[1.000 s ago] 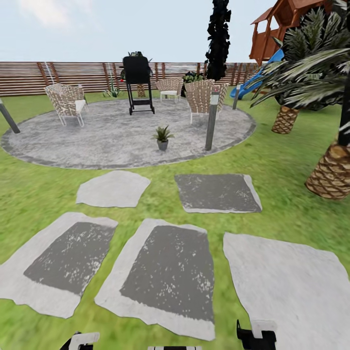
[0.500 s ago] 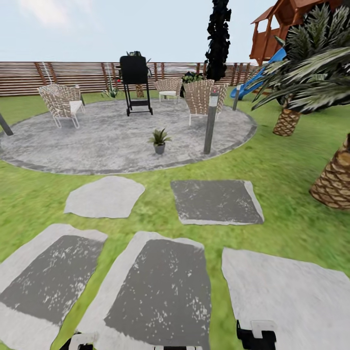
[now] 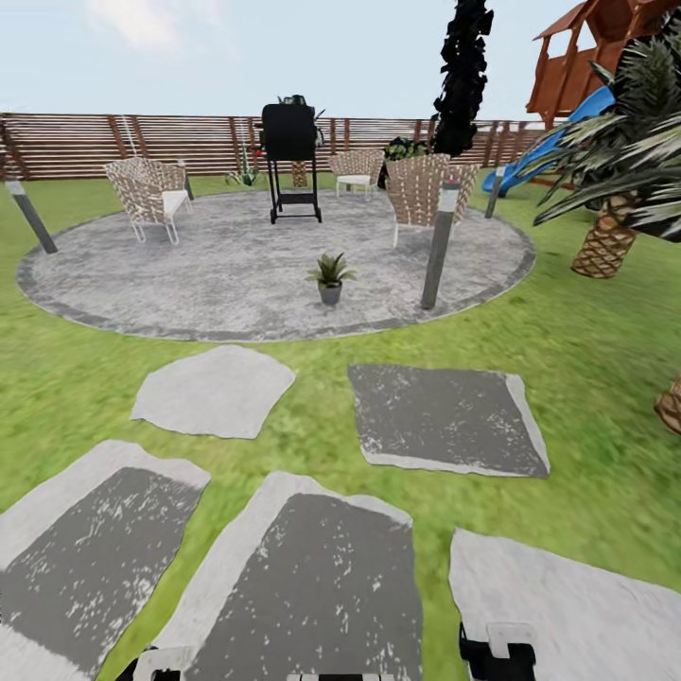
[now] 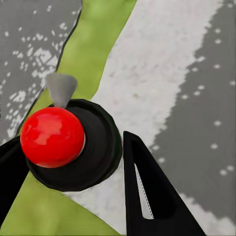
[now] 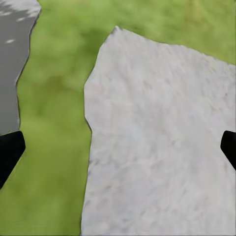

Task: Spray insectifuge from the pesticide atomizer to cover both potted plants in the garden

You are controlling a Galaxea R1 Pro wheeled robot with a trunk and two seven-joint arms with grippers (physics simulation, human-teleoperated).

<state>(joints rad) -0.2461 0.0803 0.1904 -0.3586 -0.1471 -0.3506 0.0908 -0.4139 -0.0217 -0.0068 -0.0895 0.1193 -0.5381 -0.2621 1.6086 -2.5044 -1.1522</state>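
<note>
The left end effector (image 4: pixel 69 142) is clenched around the spray bottle (image 4: pixel 73 147), seen end-on from the wrist: a round black body with a red ball on top and a small grey cone beside it, held between the two black fingers (image 4: pixel 147 196) above a stepping stone (image 4: pixel 162 73) and a strip of lawn (image 4: pixel 83 54). The right end effector (image 5: pixel 118 147) is released, its tips spread wide apart over a pale stone (image 5: pixel 162 137) with nothing between them. Further out, beyond more stones, a small potted plant (image 3: pixel 329 279) stands on the round gravel patio (image 3: pixel 189 274), near a grey post lamp (image 3: pixel 438 248), with wicker chairs (image 3: pixel 147 194), a black grill (image 3: pixel 289 161) and the slatted fence (image 3: pixel 95 144) behind.
</note>
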